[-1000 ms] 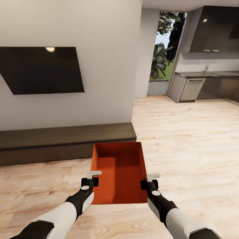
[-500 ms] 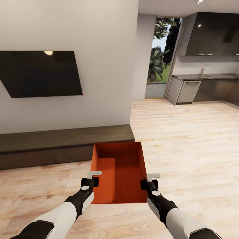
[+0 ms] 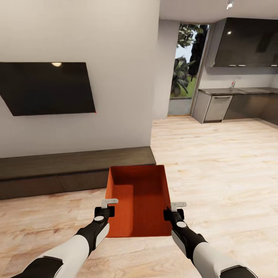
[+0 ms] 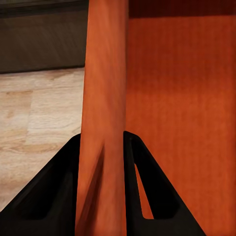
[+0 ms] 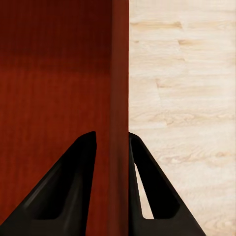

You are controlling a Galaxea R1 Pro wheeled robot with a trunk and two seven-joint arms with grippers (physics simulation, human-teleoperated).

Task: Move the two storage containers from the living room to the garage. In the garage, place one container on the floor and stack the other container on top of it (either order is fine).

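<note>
**A:** How far along does the job look?

**B:** Early, I'd judge. One orange-red bin is up off the wood floor, carried between both arms in front of the robot. The surroundings are the living room: the black TV on the white wall at the far left, the long dark cabinet under it, and a kitchen at the far right. No grey concrete anywhere, so the garage is yet to be reached.

**A:** And the second bin?

**B:** I can't place it from these pictures. So what's left, as I read it: drive this one to the garage, set it down, then bring the other and stack the two.

**A:** How is the bin sitting in the fingers?

**B:** The left gripper is at the bin's left long wall, near its close end, and the right gripper is at the matching spot on the right wall. From the left wrist, the thin wall runs straight up between the two dark fingers, one finger outside and one inside the bin, both pressed to it. The right wrist shows the same: the wall pinched between the fingers.

**A:** So both clamped?

**B:** Yes, each closed on its own wall, with the bin open side up and roughly level.
</note>
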